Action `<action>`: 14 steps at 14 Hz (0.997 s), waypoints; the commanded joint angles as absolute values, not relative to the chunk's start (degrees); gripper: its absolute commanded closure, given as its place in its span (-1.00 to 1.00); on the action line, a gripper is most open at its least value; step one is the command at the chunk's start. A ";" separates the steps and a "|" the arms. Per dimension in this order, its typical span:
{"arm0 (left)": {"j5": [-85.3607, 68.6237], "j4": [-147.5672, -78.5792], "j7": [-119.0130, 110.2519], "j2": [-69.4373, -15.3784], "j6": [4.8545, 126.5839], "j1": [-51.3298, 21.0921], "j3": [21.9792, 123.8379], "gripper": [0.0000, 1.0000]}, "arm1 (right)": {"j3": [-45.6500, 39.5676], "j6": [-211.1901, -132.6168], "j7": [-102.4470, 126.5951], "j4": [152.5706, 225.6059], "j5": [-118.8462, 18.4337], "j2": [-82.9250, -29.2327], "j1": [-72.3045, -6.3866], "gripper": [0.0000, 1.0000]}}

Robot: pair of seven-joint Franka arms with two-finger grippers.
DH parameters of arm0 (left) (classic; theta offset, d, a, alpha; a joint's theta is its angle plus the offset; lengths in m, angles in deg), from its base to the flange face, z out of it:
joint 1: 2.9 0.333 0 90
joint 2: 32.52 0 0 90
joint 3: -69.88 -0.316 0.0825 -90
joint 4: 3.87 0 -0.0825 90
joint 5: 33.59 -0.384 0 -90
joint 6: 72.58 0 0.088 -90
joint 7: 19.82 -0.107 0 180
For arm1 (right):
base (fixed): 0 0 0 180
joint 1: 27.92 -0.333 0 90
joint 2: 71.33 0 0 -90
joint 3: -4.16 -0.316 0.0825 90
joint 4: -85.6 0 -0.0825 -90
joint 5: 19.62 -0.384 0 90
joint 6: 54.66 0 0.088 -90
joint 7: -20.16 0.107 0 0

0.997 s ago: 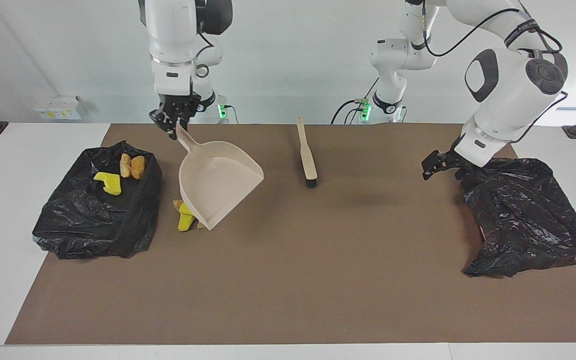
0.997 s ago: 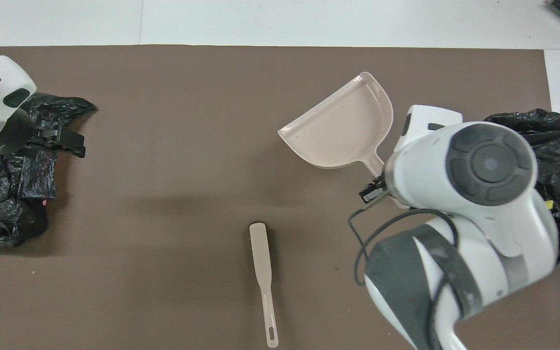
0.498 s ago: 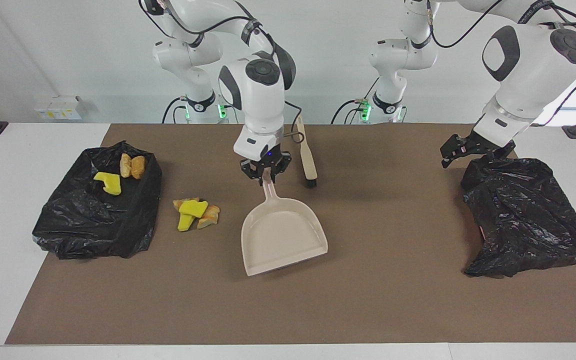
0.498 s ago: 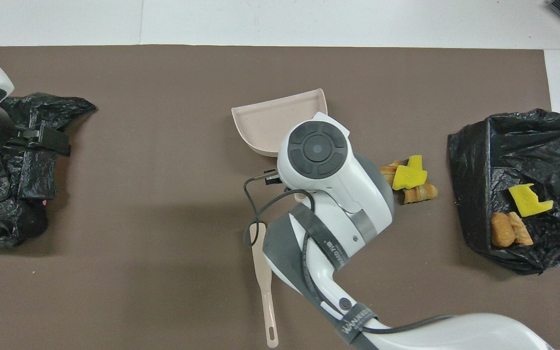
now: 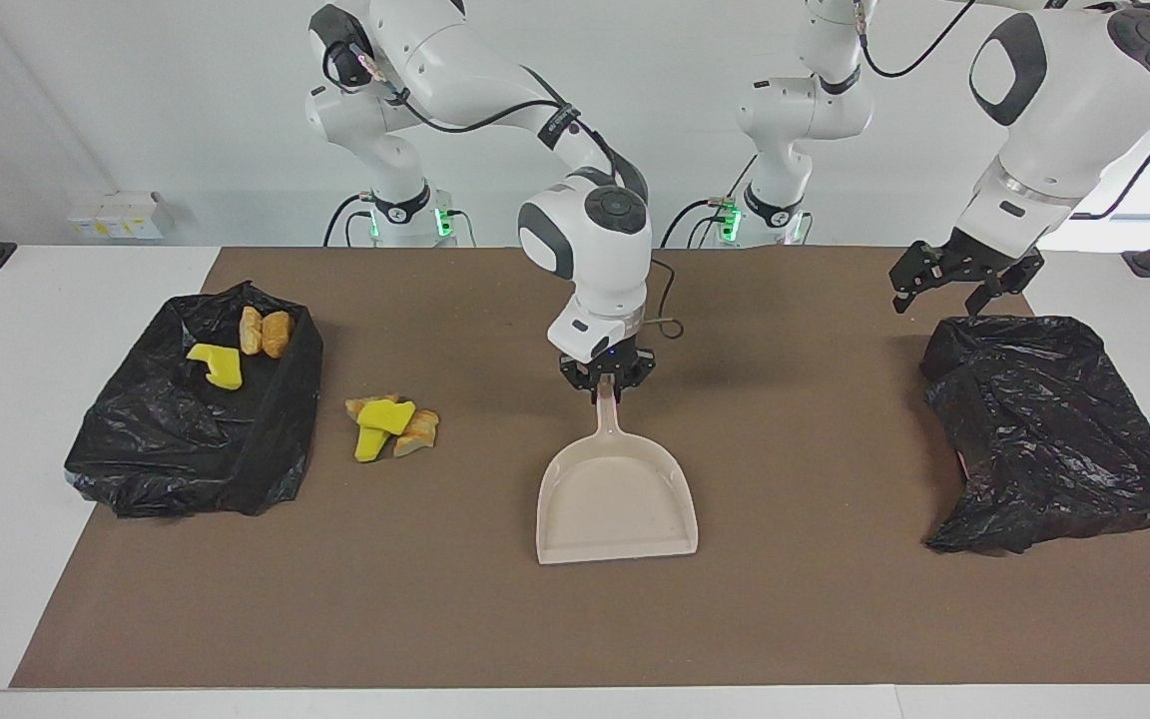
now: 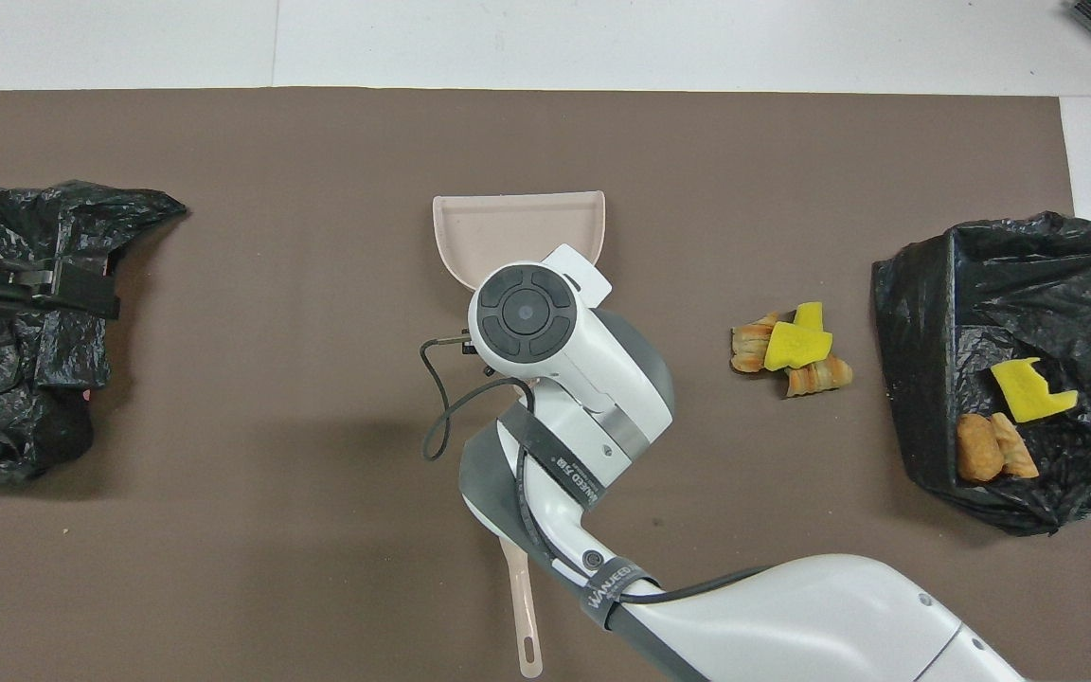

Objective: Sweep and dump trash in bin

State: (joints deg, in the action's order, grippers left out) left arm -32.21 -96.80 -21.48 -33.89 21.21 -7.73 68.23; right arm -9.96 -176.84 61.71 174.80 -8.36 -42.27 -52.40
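The beige dustpan (image 5: 617, 504) (image 6: 517, 232) lies flat at the middle of the mat, its handle pointing toward the robots. My right gripper (image 5: 607, 381) is down at the handle's tip and shut on it; from overhead the arm hides the grip. A small pile of yellow and orange-brown trash (image 5: 390, 424) (image 6: 792, 350) rests on the mat between the dustpan and the bin (image 5: 266, 439) (image 6: 915, 313). Inside the bin lie a yellow chunk (image 5: 216, 364) and orange lumps (image 5: 266, 332). My left gripper (image 5: 964, 282) (image 6: 62, 289) hangs open over the other black bag.
A crumpled black bag (image 5: 1044, 429) (image 6: 15, 379) lies at the left arm's end of the mat. The beige brush (image 6: 527, 616) lies nearer to the robots than the dustpan, mostly under my right arm. White boxes (image 5: 121, 215) sit off the mat.
My right arm has carried the dustpan from beside the bin to the middle of the mat and set it flat. The left gripper has lifted up off the black bag.
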 commanded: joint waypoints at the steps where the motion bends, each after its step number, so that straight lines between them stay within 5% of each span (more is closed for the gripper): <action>1: -33.24 -98.53 -21.93 -32.17 20.76 -7.21 68.56 -1.00 | -9.99 -177.44 62.17 173.32 -7.14 -41.54 -52.53 -1.00; 3: -33.24 -98.53 -21.85 -32.17 20.85 -7.21 68.56 -1.00 | -10.08 -176.30 62.09 173.49 -7.57 -43.19 -53.23 -1.00; 7: -33.24 -98.36 -21.67 -32.26 21.55 -7.21 68.56 -1.00 | -11.48 -166.39 59.19 179.98 -13.78 -56.01 -53.41 -1.00; 14: -33.24 -98.36 -21.67 -32.26 21.55 -7.21 68.48 -1.00 | -12.54 -165.57 53.93 202.02 -23.30 -72.10 -58.86 -1.00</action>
State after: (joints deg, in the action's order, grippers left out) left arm -32.22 -96.82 -21.48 -33.76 21.15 -7.73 68.20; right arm -12.77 -162.96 58.65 193.23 -20.43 -66.55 -59.54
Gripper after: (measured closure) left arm 0.000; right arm 0.000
